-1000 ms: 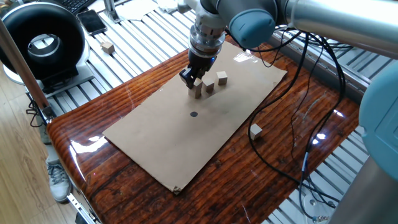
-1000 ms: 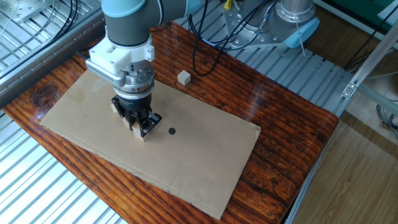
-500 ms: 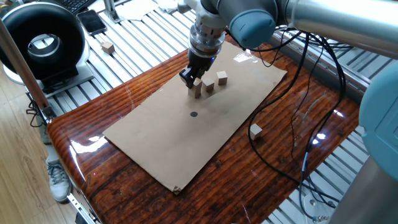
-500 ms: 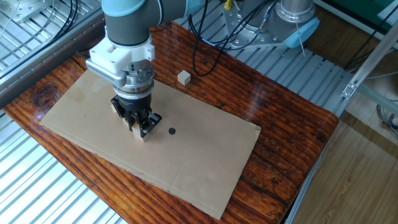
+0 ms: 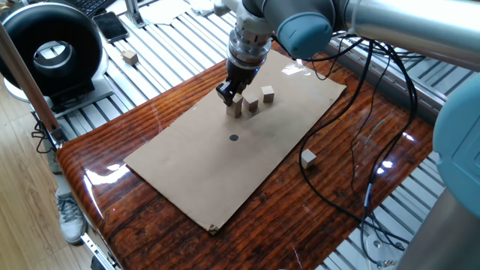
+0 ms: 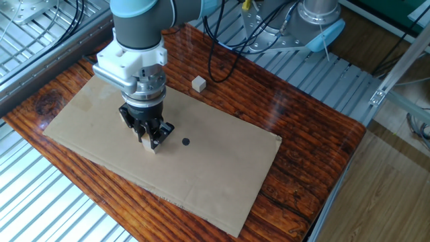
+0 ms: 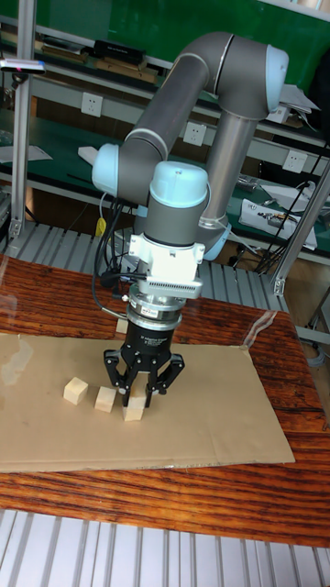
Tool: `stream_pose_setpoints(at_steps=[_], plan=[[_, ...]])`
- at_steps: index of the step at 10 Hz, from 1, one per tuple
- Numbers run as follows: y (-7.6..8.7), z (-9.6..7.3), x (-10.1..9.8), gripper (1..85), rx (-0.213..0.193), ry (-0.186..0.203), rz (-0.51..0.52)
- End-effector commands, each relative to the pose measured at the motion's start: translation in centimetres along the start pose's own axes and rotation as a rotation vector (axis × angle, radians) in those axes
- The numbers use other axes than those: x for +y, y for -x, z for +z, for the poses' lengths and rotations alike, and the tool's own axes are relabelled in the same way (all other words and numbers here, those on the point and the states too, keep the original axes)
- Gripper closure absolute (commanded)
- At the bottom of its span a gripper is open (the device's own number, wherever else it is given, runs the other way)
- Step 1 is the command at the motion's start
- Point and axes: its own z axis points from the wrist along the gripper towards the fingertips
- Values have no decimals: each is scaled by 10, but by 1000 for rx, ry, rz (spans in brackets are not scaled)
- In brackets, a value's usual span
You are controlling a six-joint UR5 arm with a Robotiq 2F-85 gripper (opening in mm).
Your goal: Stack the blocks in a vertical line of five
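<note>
Four small tan blocks are in a row on the cardboard sheet (image 5: 225,161), the near two stacked. The far one (image 5: 268,93) and the middle one (image 5: 253,104) stand free. My gripper (image 5: 234,97) is down over the near stack (image 5: 238,111), its fingers on either side of it. The other fixed view shows that stack (image 6: 149,145) poking out under the gripper (image 6: 148,134). In the tall fixed view the gripper (image 7: 137,393) straddles the rightmost stack (image 7: 135,409), beside two others (image 7: 105,400) (image 7: 75,390). A fifth block (image 5: 308,157) sits on the bare wood. A sixth block (image 5: 130,56) rests on the metal slats.
A small black dot (image 5: 233,137) marks the cardboard near its middle. Black cables (image 5: 360,150) trail over the table's right side. A round black device (image 5: 51,51) and a wooden pole (image 5: 30,82) stand off the table's left corner.
The arm has stayed over the near stack. In the other fixed view the fingers look a little wider now and hide the neighbouring block that showed beside them before.
</note>
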Motion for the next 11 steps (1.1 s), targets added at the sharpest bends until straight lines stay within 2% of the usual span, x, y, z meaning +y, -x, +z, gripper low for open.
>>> stream_pose_setpoints(at_steps=[1, 6, 9, 11], plan=[[3, -1, 1, 230, -10, 9, 2], [3, -1, 5, 80, -13, 31, -13], [2, -1, 4, 7, -13, 31, -28], [2, 1, 4, 7, -14, 29, -31]])
